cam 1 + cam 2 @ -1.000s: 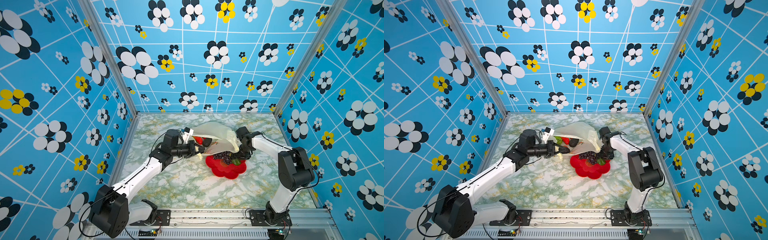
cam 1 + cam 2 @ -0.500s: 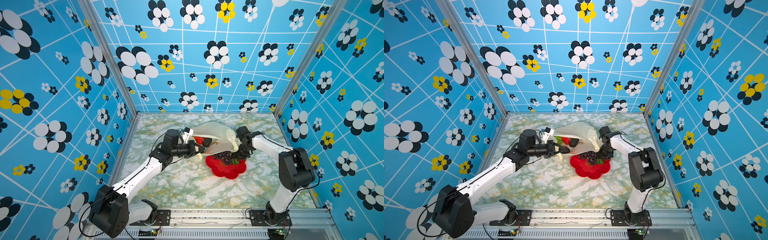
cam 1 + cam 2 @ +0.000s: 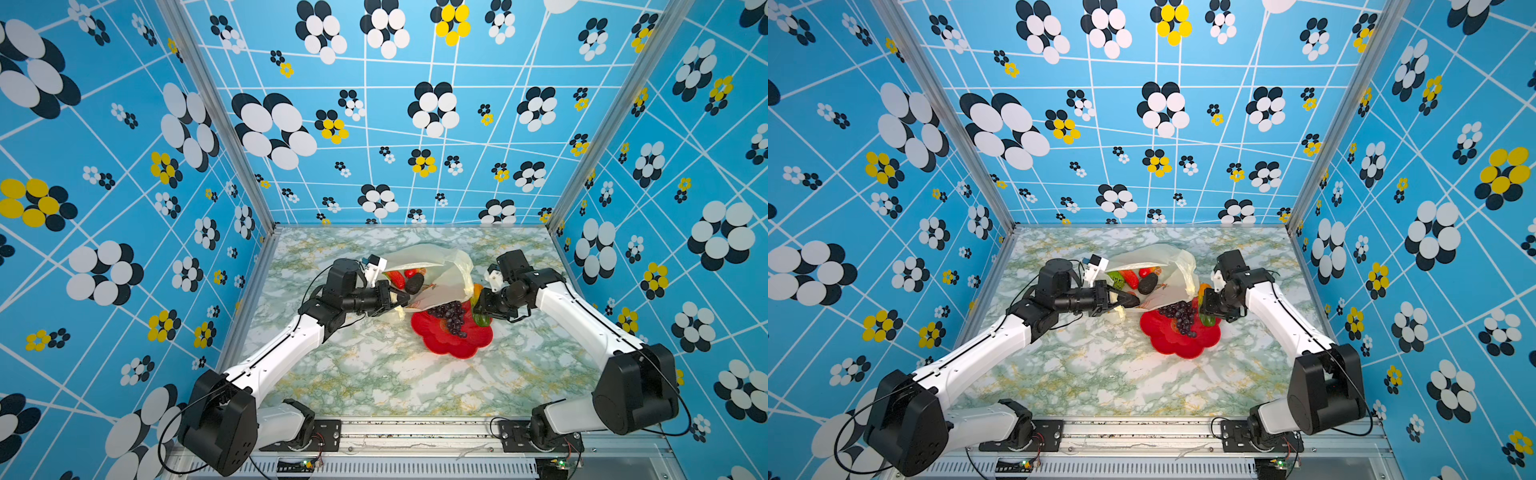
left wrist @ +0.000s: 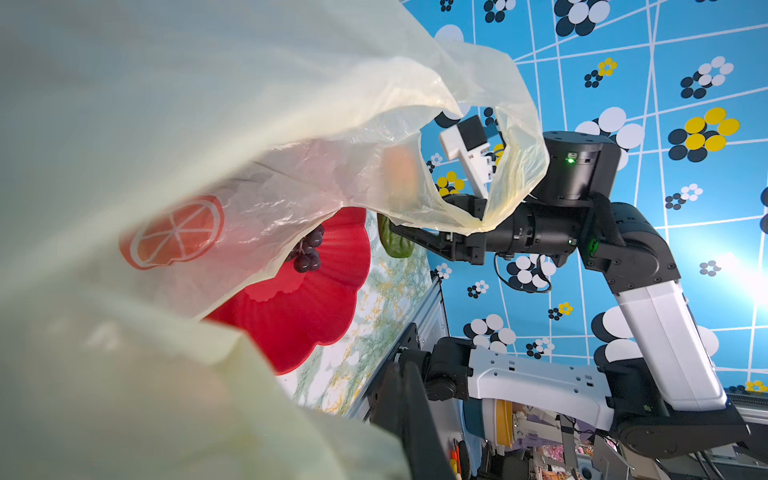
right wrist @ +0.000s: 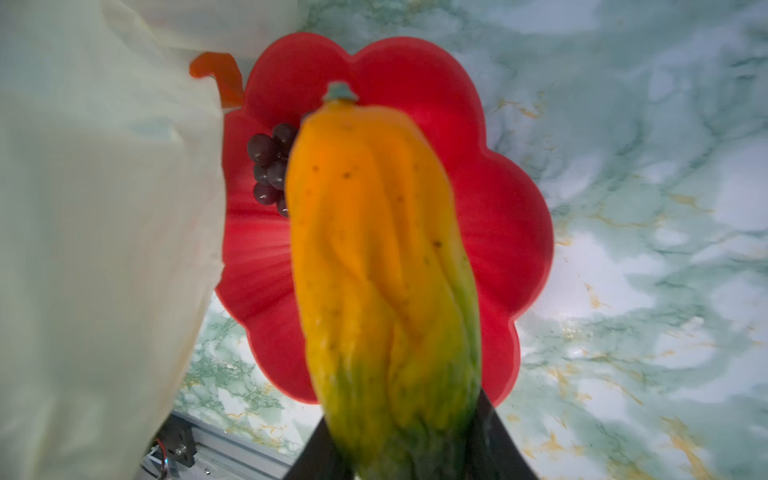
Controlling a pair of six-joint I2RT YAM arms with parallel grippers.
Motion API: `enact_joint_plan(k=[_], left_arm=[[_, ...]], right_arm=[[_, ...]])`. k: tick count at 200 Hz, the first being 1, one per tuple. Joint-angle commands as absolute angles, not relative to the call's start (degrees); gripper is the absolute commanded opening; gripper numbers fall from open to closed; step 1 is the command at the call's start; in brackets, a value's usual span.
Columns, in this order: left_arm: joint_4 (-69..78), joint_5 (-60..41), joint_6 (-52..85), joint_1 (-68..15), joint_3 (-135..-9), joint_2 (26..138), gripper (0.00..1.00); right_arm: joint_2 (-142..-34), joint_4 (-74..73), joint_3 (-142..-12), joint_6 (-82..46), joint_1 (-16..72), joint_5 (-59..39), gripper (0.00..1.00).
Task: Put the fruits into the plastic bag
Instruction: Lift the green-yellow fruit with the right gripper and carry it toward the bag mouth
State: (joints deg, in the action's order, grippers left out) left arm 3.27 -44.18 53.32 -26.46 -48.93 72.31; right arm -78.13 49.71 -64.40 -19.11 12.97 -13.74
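Plastic bag (image 3: pixel 440 259) lies crumpled on the far half of the marble table (image 3: pixel 374 382), mouth facing the left arm. It is cream, translucent, with an orange slice print (image 4: pixel 172 237) on its side. In both top views its near edge overlaps the far lobes of the red flower-shaped plate (image 3: pixel 455 347). Left gripper (image 3: pixel 400 298) is at the bag mouth, jaws closed, pinching the bag's lower rim, with a loose handle hanging just below it; the left wrist view is mostly filled by bag film. Inside the bag, seen through the mouth, are a green piece (image 3: pixel 1117 279), red-orange piece (image 3: pixel 398 280), small red one (image 3: pixel 410 273) and black bumpy one (image 3: pixel 414 284), all bunched close together. Right gripper (image 3: pixel 481 308) sits over the right edge of the plate, just beside the bag's right side, jaws narrowed around a long yellow-orange fruit (image 5: pixel 382 249) with a green base. The right wrist view shows the green end between the black fingers (image 5: pixel 503 444) and the stem end pointing away from the gripper, out over the plate. This fruit is held clear of the plate surface; can't tell if it touches the bag. Dark purple grape bunch (image 3: pixel 452 318) lies on the plate at its far middle, top part tucked under the bag's edge in the left wrist view
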Motion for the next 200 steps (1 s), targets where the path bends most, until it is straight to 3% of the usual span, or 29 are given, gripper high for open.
enact_joint_plan(k=[1,27,57,81,123,200], left_arm=[[4.66,-44.93,53.52,-26.19,-49.3,71.32,0.0],[4.92,-44.96,53.53,-26.36,-49.22,71.15,0.0],[4.97,-44.88,53.53,-26.59,-49.13,70.61,0.0],[4.54,-44.4,53.27,-26.72,-48.86,69.67,0.0],[3.5,-43.52,52.65,-27.24,-49.11,69.15,0.0],[3.49,-44.3,51.88,-27.64,-50.8,69.9,0.0]], right_arm=[[-70.48,56.16,-68.92,-19.53,12.3,-11.9,0.25],[-65.6,58.27,-76.57,-20.19,12.31,-15.0,0.24],[-66.24,54.58,-80.85,-26.99,14.03,-31.17,0.24],[-69.79,50.67,-81.46,-32.53,21.53,-39.56,0.24],[-75.42,48.78,-79.14,-35.79,34.28,-39.1,0.24],[-84.45,40.71,-72.96,-38.62,38.1,-39.67,0.24]])
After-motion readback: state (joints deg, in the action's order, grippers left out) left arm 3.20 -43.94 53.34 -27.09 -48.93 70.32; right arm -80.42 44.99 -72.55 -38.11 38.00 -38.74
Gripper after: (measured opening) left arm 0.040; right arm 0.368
